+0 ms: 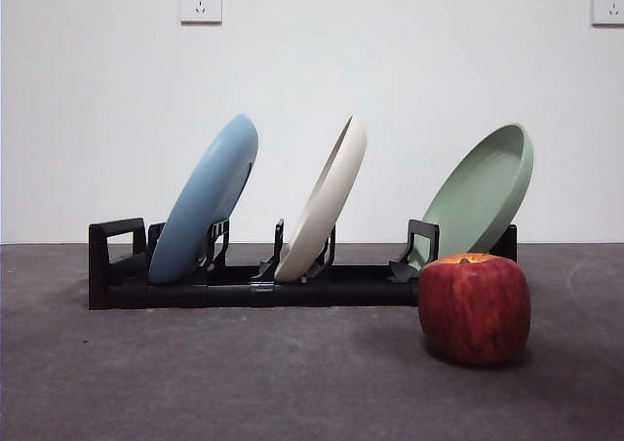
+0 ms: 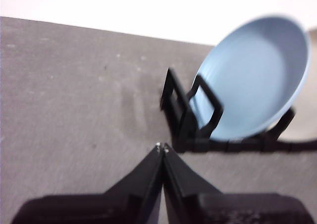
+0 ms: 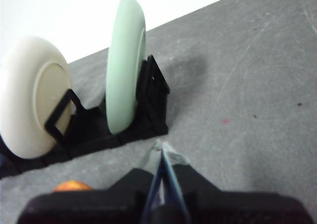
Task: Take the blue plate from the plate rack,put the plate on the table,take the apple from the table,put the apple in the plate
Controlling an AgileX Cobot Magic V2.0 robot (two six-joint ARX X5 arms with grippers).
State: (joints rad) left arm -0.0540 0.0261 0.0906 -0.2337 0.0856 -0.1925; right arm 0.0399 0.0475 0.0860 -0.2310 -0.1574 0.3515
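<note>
The blue plate leans in the left slot of the black plate rack; the left wrist view shows its hollow face. The dark red apple stands on the grey table in front of the rack's right end, and only its orange top peeks into the right wrist view. My left gripper is shut and empty, hovering off the rack's left end. My right gripper is shut and empty near the rack's other end. Neither arm appears in the front view.
A cream-white plate leans in the middle slot and a sage-green plate in the right slot, just behind the apple. A white wall with two sockets stands behind the table.
</note>
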